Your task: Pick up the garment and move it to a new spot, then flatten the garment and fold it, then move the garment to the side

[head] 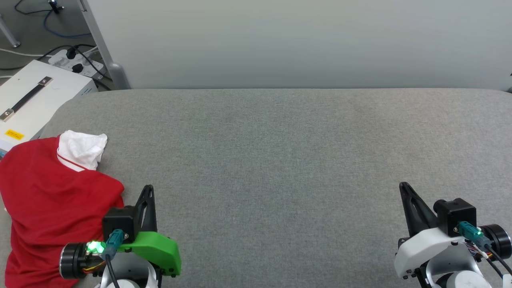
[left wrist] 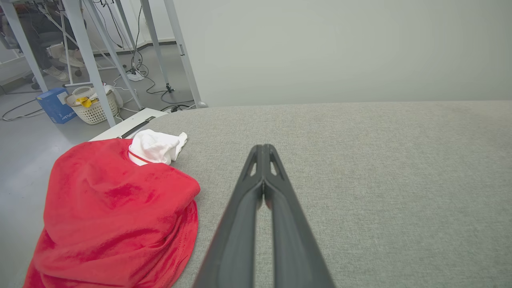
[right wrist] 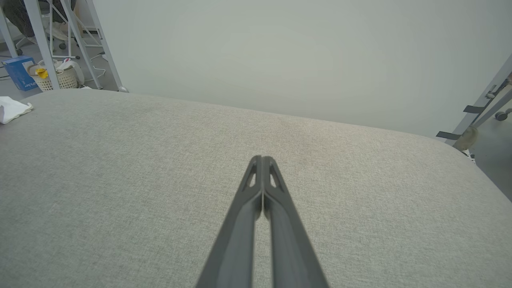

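Observation:
The garment (head: 52, 200) is a red shirt with a white sleeve, heaped in a crumpled mound at the left edge of the grey padded table (head: 280, 160). In the left wrist view the garment (left wrist: 112, 216) lies to the left of my fingers, its white sleeve at the far end. My left gripper (head: 149, 190) is shut and empty, just right of the heap. At the lower right my right gripper (head: 403, 187) is shut too, holding nothing, far from the cloth. The white sleeve (right wrist: 12, 109) peeks in at the left edge of the right wrist view.
A white box (head: 32, 100) with a black handle sits off the table's left corner, beside a power strip and cables. A pale wall backs the table. A basket (left wrist: 92, 106) and a blue box (left wrist: 58, 106) stand on the floor under metal frame legs.

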You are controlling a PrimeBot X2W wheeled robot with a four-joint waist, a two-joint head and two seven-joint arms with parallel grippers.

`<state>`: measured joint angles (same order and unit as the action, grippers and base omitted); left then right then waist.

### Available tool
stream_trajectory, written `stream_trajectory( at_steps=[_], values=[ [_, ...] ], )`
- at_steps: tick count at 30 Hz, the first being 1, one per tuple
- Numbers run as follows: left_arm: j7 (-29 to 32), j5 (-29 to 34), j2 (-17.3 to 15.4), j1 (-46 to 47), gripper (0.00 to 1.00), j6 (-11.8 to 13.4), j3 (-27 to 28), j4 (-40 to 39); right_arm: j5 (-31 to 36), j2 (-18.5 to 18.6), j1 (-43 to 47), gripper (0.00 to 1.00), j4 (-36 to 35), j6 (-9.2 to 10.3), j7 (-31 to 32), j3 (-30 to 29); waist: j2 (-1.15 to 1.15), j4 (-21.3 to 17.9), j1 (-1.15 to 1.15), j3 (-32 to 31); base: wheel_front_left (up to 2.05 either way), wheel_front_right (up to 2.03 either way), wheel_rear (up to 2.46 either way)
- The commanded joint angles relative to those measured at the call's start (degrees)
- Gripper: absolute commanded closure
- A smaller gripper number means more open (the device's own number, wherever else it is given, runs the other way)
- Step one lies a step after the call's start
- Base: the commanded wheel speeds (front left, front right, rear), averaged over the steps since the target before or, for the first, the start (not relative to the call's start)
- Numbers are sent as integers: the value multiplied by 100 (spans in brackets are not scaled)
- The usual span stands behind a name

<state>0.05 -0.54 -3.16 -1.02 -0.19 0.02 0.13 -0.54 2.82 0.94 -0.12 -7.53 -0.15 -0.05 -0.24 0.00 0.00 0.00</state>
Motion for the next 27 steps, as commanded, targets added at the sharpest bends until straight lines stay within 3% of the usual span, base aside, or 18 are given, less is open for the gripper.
stream_trajectory(
  at_steps=[1,27],
  values=[
    [-5,54,28,102,100,19,-2,-13,54,6,-94,100,12,4,15,5,24,0,0,0,0,0,0],
    [-5,54,28,102,100,19,-2,-13,54,6,-94,100,12,4,15,5,24,0,0,0,0,0,0]
  ],
)
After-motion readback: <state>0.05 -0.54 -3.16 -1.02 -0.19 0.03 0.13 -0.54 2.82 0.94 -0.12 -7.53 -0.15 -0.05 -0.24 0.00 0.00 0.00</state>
